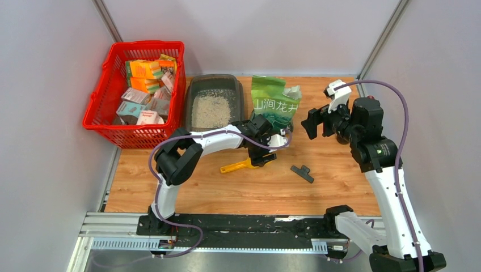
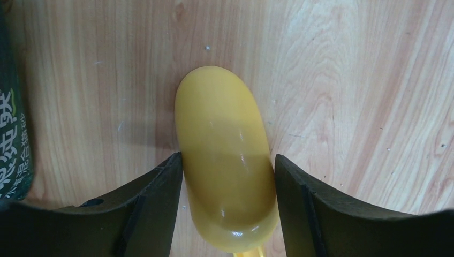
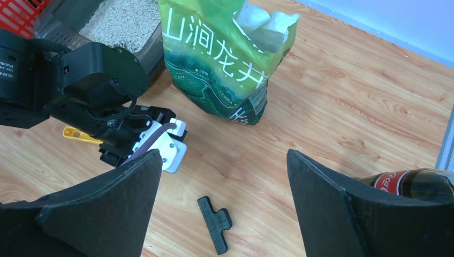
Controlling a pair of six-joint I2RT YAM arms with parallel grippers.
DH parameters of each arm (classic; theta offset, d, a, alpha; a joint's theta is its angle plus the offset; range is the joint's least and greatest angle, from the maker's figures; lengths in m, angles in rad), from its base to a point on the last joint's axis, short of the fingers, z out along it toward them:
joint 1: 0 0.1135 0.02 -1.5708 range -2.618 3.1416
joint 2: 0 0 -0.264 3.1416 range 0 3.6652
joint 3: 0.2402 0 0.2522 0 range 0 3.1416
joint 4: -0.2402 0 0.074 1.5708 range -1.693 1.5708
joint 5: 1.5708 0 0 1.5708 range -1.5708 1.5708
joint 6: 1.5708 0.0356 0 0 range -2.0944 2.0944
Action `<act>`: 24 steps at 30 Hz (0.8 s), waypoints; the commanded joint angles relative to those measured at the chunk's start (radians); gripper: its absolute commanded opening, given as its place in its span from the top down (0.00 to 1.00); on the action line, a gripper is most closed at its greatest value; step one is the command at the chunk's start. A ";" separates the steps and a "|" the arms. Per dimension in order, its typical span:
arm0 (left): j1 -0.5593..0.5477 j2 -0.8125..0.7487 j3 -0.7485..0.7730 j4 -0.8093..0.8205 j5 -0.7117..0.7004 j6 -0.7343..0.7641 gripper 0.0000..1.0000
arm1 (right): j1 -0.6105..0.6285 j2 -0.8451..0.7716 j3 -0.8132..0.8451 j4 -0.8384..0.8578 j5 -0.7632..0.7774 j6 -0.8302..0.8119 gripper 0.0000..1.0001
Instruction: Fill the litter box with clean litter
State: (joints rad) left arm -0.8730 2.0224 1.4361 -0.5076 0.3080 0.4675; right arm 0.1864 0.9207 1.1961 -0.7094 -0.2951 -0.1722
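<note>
Wood-grain table [image 1: 340,187], grey walls [image 1: 45,113] round it. Litter box [image 1: 214,102] sat at back betw. red basket [image 1: 136,93] & green bag [image 1: 274,102]. Dark grey tray, clean litter [image 1: 211,110] pale across its floor. Count: 1 box, 1 bag, 1 yellow scoop [image 1: 237,166], 1 black clip [image 1: 302,173]. Left pincer [image 2: 227,160] straddled scoop bowl, can't tell if clamped. Right pincer [image 3: 222,155] gaped wide, nothing in it.

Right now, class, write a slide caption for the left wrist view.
Left hand straddles the yellow scoop lying on the wooden table.
</note>
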 commanded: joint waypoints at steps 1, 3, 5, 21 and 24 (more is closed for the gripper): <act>-0.006 0.013 0.023 -0.085 0.019 -0.009 0.34 | -0.008 -0.013 0.036 0.013 0.017 0.003 0.09; -0.006 0.022 0.021 -0.104 0.025 -0.007 0.36 | -0.008 -0.011 0.031 0.016 0.017 0.000 0.09; -0.006 0.022 0.020 -0.126 0.031 -0.007 0.50 | -0.010 -0.013 0.028 0.016 0.019 0.000 0.09; 0.094 -0.490 0.098 0.115 0.189 -0.335 1.00 | -0.028 0.038 0.103 0.082 -0.137 0.128 0.07; 0.153 -0.560 0.102 0.260 0.149 -0.461 1.00 | -0.027 0.037 0.039 0.218 -0.275 0.172 0.06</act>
State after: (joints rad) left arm -0.7872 1.5532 1.4990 -0.4690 0.4683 0.2192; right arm 0.1604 0.9550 1.2736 -0.6708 -0.3832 -0.0895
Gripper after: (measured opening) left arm 0.617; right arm 0.929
